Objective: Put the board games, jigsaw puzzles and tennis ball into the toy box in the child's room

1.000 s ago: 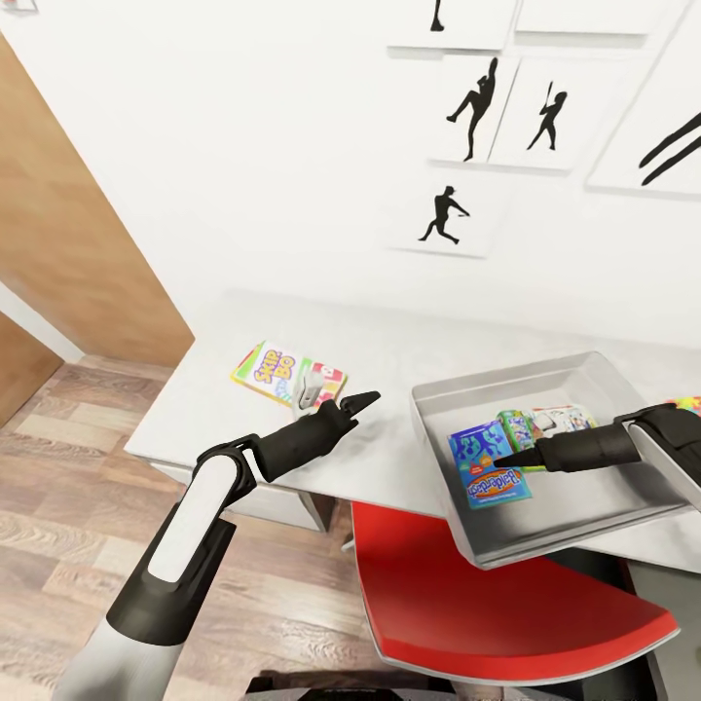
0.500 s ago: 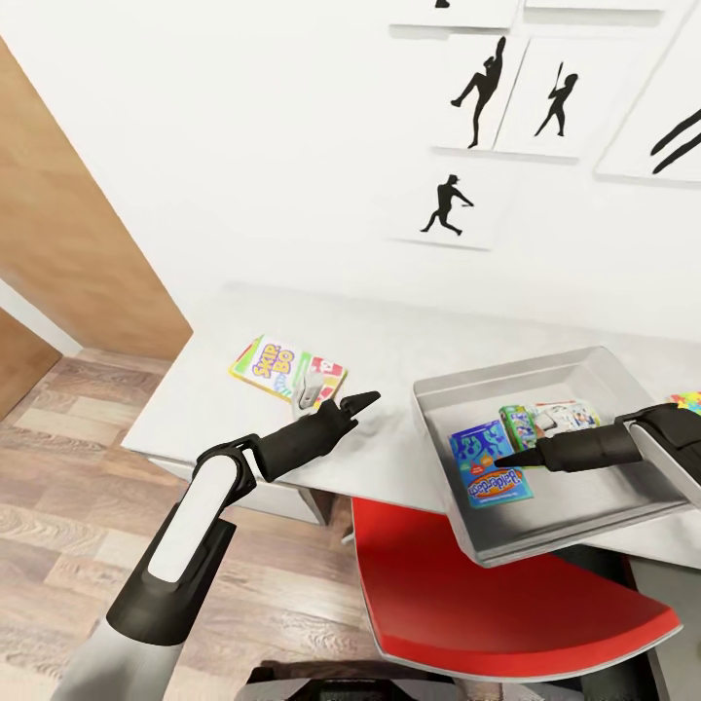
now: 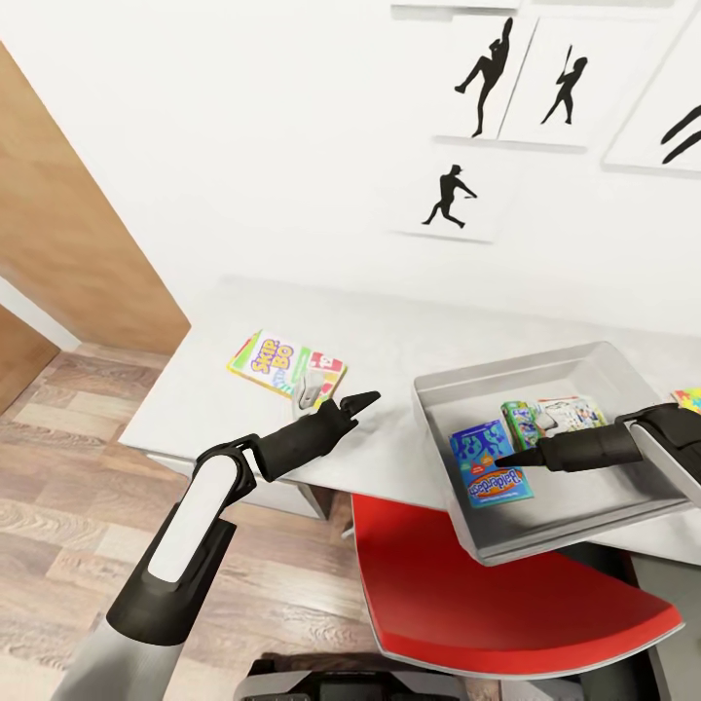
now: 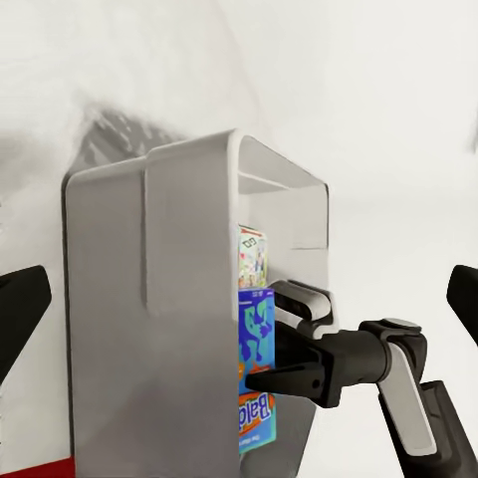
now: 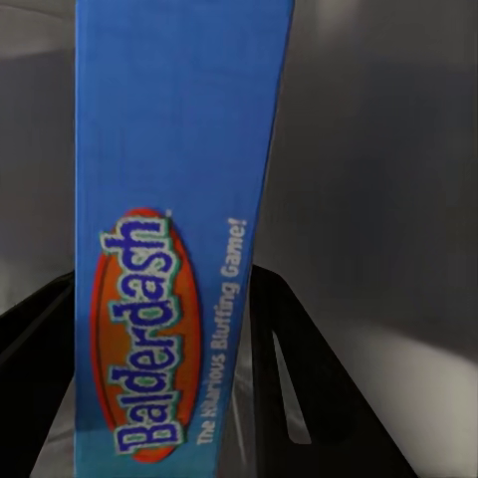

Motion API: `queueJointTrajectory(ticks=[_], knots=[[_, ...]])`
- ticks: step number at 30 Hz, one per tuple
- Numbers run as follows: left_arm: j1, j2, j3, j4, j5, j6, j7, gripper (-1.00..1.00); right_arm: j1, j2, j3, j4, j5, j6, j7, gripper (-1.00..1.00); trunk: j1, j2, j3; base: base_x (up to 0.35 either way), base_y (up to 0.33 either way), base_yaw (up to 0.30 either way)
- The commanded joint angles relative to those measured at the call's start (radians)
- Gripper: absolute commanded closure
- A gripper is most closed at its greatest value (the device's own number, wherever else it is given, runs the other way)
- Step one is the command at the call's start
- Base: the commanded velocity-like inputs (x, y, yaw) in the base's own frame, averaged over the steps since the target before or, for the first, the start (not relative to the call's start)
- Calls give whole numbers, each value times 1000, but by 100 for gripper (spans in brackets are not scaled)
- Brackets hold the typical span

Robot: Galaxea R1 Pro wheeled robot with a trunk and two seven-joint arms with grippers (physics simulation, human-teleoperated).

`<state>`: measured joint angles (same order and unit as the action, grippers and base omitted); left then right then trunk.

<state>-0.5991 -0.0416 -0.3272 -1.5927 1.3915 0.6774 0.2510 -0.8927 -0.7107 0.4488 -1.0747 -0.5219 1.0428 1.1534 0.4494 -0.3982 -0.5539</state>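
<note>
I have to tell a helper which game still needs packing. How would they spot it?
On the long light grey table under the black silhouette pictures, look outside the pale grey toy box, toward the brown door. The flat yellow-red-green "Skip-Bo" box lies there alone, unlike the games lying inside the bin.

The left arm, white-shelled along the forearm with black joints, reaches forward from the lower left of the head view, bent at the elbow, its black wrist section angled up toward the pale grey rectangular bin with the flared rim (image 3: pixel 443 399). The left black two-fingered gripper (image 3: pixel 352 405) ends just short of that bin's far-left corner, its fingers spread wide apart, one dark tip at each edge of the left wrist view, nothing between them.

The right arm comes in from the right edge, its black forearm lying level over the bin. The right black gripper (image 3: pixel 516 455) points into the bin, its fingers (image 5: pixel 289 398) straddling the blue "Balderdash" box (image 5: pixel 169 249).
</note>
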Motion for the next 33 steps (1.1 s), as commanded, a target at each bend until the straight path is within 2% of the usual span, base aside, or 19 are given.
queueJointTrajectory(ticks=[1,20,21,33], knots=[[-1,-1,0,-1,11,2,10,-100,-2,-1,3,1,-2,4,3,100,1,-2,-2,0,0,0],[-1,-1,0,-1,11,2,10,-100,-2,0,1,4,5,4,2,100,1,-2,-4,0,0,0],[-1,-1,0,-1,11,2,10,-100,-2,0,1,4,7,4,2,-100,1,-2,-4,0,0,0],[-1,-1,0,-1,11,2,10,-100,-2,4,0,4,20,4,0,-100,1,-2,-4,0,0,0]])
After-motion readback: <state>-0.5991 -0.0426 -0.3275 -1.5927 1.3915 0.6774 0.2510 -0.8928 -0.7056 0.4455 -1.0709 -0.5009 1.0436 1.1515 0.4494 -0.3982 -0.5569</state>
